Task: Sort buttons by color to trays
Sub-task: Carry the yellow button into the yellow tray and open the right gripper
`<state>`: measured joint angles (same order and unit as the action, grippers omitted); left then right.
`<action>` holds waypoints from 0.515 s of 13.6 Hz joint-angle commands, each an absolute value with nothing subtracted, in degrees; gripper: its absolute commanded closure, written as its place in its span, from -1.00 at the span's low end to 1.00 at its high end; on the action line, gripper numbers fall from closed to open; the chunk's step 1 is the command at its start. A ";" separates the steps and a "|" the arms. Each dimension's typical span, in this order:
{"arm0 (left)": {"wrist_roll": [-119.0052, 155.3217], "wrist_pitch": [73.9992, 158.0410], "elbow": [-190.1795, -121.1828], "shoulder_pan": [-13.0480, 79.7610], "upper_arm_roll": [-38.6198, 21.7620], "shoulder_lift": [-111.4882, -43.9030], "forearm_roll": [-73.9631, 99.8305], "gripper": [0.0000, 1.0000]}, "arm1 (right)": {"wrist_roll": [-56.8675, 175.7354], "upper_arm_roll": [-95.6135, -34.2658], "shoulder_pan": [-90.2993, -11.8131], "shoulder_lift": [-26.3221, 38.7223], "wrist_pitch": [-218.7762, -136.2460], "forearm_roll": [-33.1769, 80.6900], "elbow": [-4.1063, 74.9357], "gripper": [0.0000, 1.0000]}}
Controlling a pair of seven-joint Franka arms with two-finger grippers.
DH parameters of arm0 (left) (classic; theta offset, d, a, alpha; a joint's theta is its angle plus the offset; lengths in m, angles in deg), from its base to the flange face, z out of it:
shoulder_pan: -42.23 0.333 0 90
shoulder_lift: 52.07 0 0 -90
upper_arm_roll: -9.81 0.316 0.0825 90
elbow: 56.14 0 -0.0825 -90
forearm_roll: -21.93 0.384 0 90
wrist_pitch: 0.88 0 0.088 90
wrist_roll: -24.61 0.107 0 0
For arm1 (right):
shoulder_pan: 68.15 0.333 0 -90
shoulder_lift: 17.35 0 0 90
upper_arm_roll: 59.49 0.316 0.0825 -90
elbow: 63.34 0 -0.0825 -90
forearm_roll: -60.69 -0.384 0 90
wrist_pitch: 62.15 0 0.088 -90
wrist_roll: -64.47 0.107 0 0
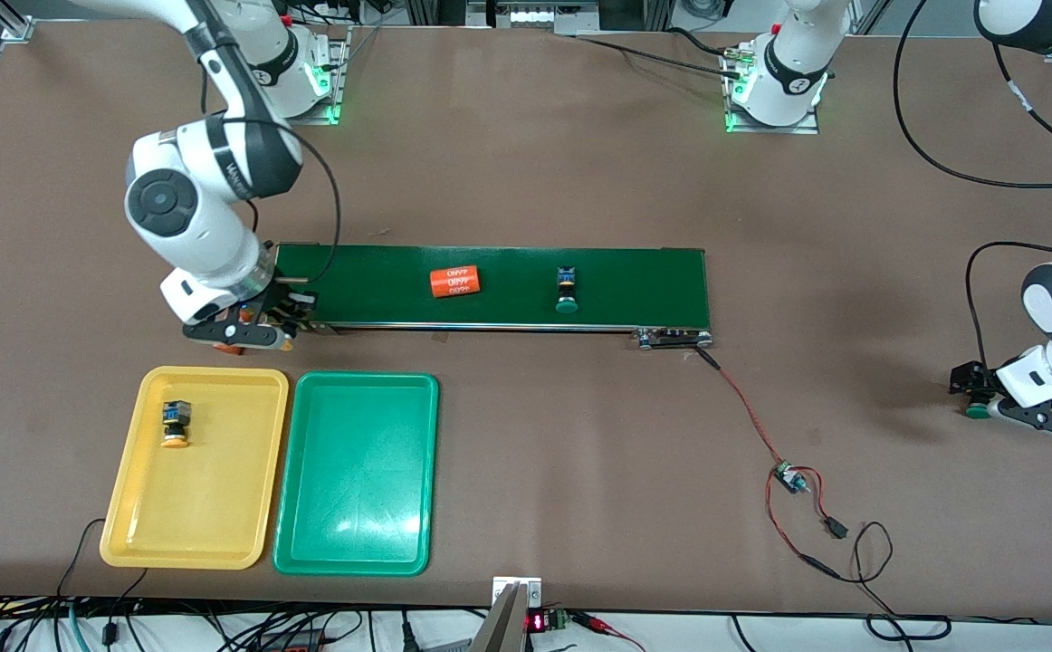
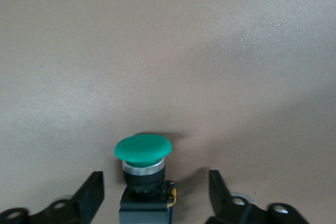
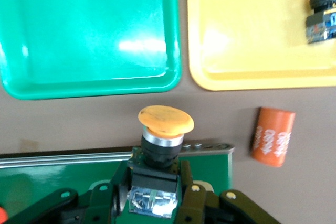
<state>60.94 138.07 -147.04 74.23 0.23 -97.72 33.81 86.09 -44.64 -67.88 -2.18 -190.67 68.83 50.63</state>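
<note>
R gripper (image 3: 152,203) pinching orange btn (image 3: 164,127) over belt end (image 1: 327,290), near yellow tray (image 1: 132,471) | L gripper (image 2: 155,195) spread round green btn (image 2: 143,156) on table | risk: off-centre pinch tips green btn

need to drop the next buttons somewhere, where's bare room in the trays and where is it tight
The green tray is entirely bare. The yellow tray is bare in its half nearer the front camera; one orange-capped button lies in its half nearer the conveyor belt. It is tight at the belt's end above the yellow tray, where the right gripper holds an orange-capped button.
</note>
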 commanded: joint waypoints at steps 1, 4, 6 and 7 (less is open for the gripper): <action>61.97 137.20 -145.62 74.49 0.49 -98.04 31.68 0.14 | 77.33 -43.93 -70.69 1.44 -190.30 70.26 46.01 0.75; 61.44 135.54 -145.44 74.31 0.49 -97.69 31.68 0.53 | 71.07 -43.93 -72.89 5.22 -193.53 73.25 43.97 0.75; 61.00 129.58 -144.48 73.87 -0.12 -96.20 31.59 0.54 | 69.31 -44.02 -73.86 6.72 -196.88 75.53 43.88 0.75; 59.78 125.46 -143.26 73.18 -0.56 -95.24 31.59 0.54 | 69.30 -44.11 -74.48 7.77 -197.85 77.37 43.80 0.75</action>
